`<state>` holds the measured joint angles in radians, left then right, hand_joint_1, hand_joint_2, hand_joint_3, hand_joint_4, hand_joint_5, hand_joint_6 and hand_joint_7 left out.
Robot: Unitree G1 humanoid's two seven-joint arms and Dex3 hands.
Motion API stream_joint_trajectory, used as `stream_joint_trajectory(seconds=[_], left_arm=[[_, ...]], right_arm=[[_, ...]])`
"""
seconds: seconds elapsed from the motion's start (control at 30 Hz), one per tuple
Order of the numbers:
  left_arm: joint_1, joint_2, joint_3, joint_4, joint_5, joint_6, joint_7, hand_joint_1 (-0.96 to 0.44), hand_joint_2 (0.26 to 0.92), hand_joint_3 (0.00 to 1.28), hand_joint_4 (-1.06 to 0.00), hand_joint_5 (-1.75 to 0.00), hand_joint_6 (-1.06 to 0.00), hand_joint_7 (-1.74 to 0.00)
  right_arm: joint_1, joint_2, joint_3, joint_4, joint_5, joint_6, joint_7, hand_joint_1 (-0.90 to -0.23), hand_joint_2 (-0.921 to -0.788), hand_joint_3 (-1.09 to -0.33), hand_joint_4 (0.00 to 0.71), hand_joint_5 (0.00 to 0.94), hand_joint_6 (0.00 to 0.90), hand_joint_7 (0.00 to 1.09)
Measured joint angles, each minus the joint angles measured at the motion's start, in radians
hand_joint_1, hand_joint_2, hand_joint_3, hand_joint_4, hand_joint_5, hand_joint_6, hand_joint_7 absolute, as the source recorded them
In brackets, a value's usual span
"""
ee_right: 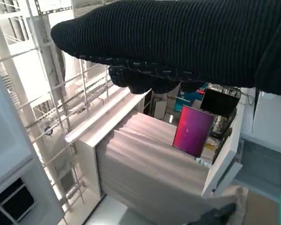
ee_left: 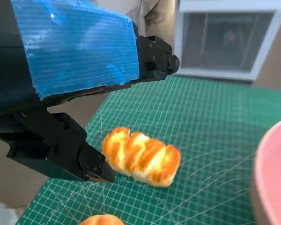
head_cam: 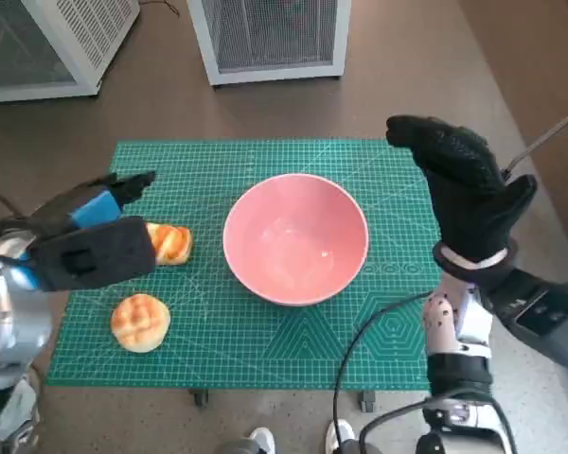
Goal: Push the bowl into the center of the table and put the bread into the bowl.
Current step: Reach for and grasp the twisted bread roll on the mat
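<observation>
Two hands are in sight, and I find both empty. My left hand [head_cam: 90,241] hovers over the left part of the green cutting mat [head_cam: 379,189], with its fingers [ee_left: 93,164] spread apart and nothing between them; in the left wrist view the long glazed bread roll [ee_left: 143,157] lies beyond the lower fingertip, untouched. From the head view that roll [head_cam: 170,243] lies on the mat just beside the hand, partly hidden by it. My right hand [head_cam: 459,194] is raised above the mat's right edge, fingers loosely extended and apart, holding nothing; I see it well clear of the bowl. The right wrist view shows only the glove's underside and the room beyond.

Outward from the hands: the pink bowl [head_cam: 296,238] stands upright near the middle of the mat, between the two hands, and its inside shows no contents. Its rim [ee_left: 271,178] enters the left wrist view at the edge, apart from the roll. A second piece, a round bun [head_cam: 140,322], lies on the mat nearer the robot than the roll, separate from it and from the bowl. A white ventilated cabinet [head_cam: 270,38] stands on the floor beyond the table.
</observation>
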<state>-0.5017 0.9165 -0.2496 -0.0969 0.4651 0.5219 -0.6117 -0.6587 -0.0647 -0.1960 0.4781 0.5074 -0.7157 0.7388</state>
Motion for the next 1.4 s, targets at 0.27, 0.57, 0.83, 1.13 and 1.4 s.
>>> stream_joint_trajectory(seconds=[0.27,0.57,0.83,1.13,1.4], left_arm=[[-0.074,-0.061,-0.056,0.179,0.053,-0.083,0.008,0.14,0.748,0.07,-0.08,0.00,-0.20,-0.02],[-0.137,-0.136,-0.107,0.362,0.099,-0.169,0.021,0.12,0.746,0.07,-0.11,-0.01,-0.24,-0.03],[-0.183,-0.188,-0.147,0.531,0.132,-0.250,0.045,0.10,0.755,0.08,-0.13,-0.01,-0.27,-0.03],[-0.244,-0.238,-0.182,0.723,0.164,-0.327,0.075,0.07,0.772,0.09,-0.16,-0.01,-0.29,-0.03],[-0.286,-0.271,-0.215,0.862,0.194,-0.369,0.100,0.04,0.789,0.11,-0.22,-0.03,-0.37,-0.06]], right_arm=[[0.001,-0.005,-0.001,0.000,0.000,0.006,0.000,-0.593,-0.921,-0.697,0.250,0.002,0.300,0.00],[0.003,-0.007,-0.001,-0.001,0.000,0.007,0.000,-0.594,-0.921,-0.701,0.251,0.002,0.299,0.00],[0.005,-0.009,-0.001,-0.004,-0.002,0.007,-0.002,-0.601,-0.921,-0.709,0.252,0.002,0.299,0.00],[0.007,-0.012,-0.001,-0.007,-0.004,0.007,-0.005,-0.603,-0.921,-0.716,0.252,0.001,0.300,0.00],[0.010,-0.012,-0.001,-0.013,-0.004,0.007,-0.008,-0.603,-0.921,-0.721,0.252,0.001,0.299,0.00]])
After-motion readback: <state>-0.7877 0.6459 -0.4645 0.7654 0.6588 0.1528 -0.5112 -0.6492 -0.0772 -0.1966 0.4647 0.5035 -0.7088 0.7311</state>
